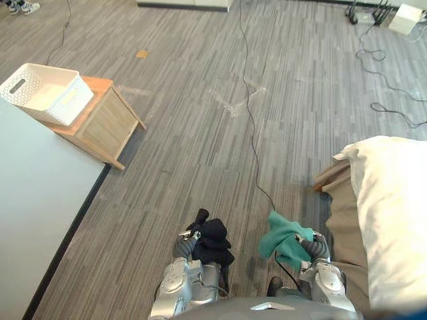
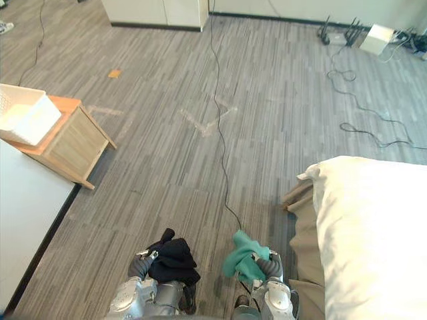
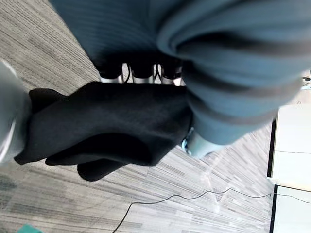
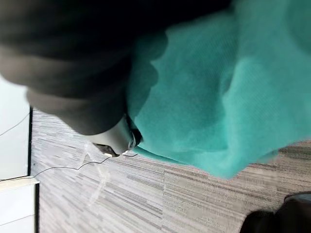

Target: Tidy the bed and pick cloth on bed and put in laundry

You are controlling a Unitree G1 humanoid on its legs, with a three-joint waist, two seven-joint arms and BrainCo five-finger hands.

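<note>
Left hand [image 1: 186, 243]: fingers [image 3: 141, 76] clenched on the crumpled black knit cloth [image 1: 213, 243], lower centre of the frame. In the left wrist view the cloth bunches right against the row of fingers and sags away from them in soft, thick folds. Long axis runs from a small peak at upper left down to lower right.

Right hand [image 1: 314, 247]: grasping the bunched teal fleecy cloth [image 1: 283, 236], lower right of centre. The cloth spills out towards the frame's centre and covers most of the fingers. Its pointed tip aims up-left and the bulk hangs below.

Both cloths are held above the grey striped carpet floor [image 1: 200, 133], well apart from each other.

Right edge: bed with smooth white duvet [image 1: 393, 220] and tan pleated skirt [image 1: 343, 230].

Upper left: white perforated rectangular plastic laundry basket [image 1: 47, 93] on a low light-wood bench with solid side [image 1: 107, 123], well apart from both hands.
</note>
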